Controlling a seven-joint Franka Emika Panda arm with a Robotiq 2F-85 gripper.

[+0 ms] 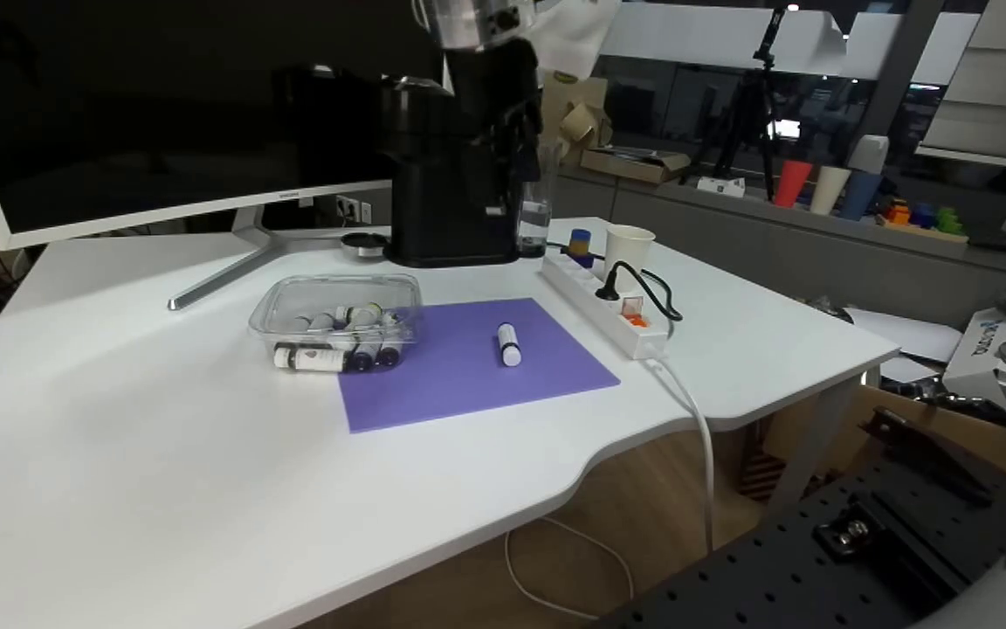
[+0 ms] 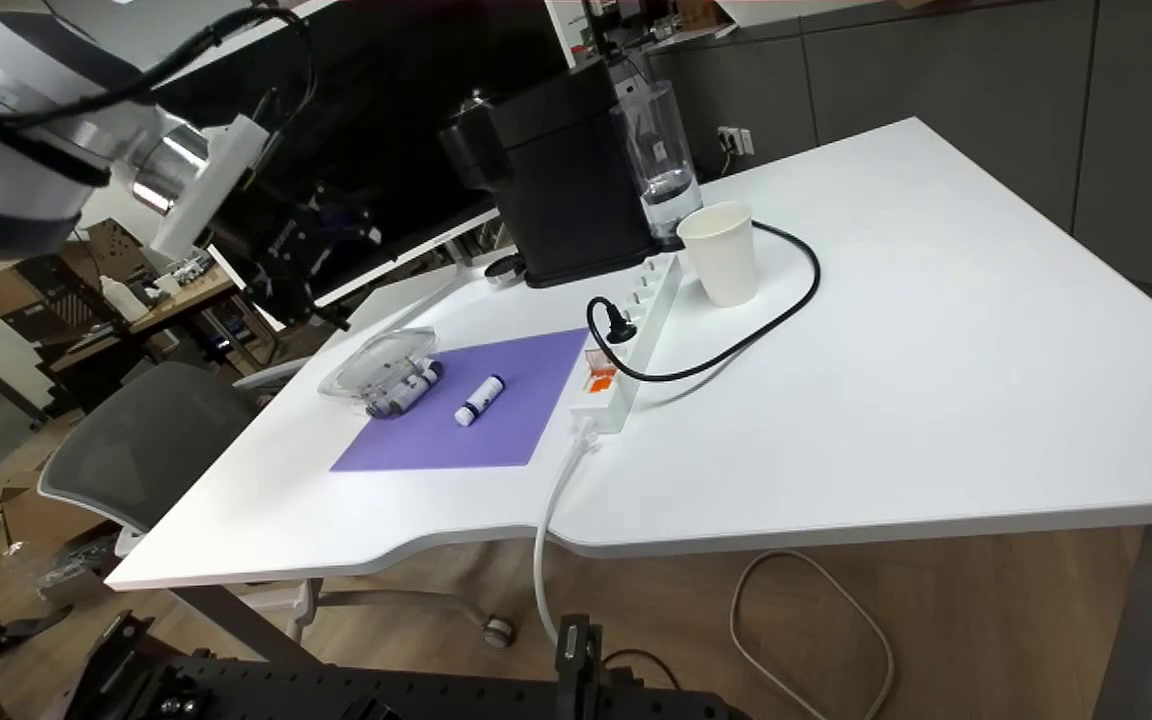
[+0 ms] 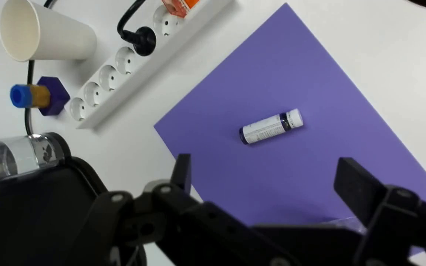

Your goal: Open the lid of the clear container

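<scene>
The clear container (image 1: 350,328) is a low clear plastic box with several small white-and-dark vials showing through it. It stands at the left edge of the purple mat, and also shows in an exterior view (image 2: 376,365). The lid (image 1: 337,290) appears to lie across its top, but the clear plastic makes it hard to tell apart. In the wrist view only a sliver of clear plastic (image 3: 350,223) shows behind my right finger. My gripper (image 3: 263,164) is open and empty, high above the mat. It also shows in an exterior view (image 2: 351,280), above and apart from the container.
A single vial (image 3: 268,127) lies on the purple mat (image 3: 301,74). A white power strip (image 1: 599,301) with a black cable runs beside the mat. A white cup (image 1: 630,249), a black coffee machine (image 1: 455,183) and a monitor (image 1: 162,105) stand at the back.
</scene>
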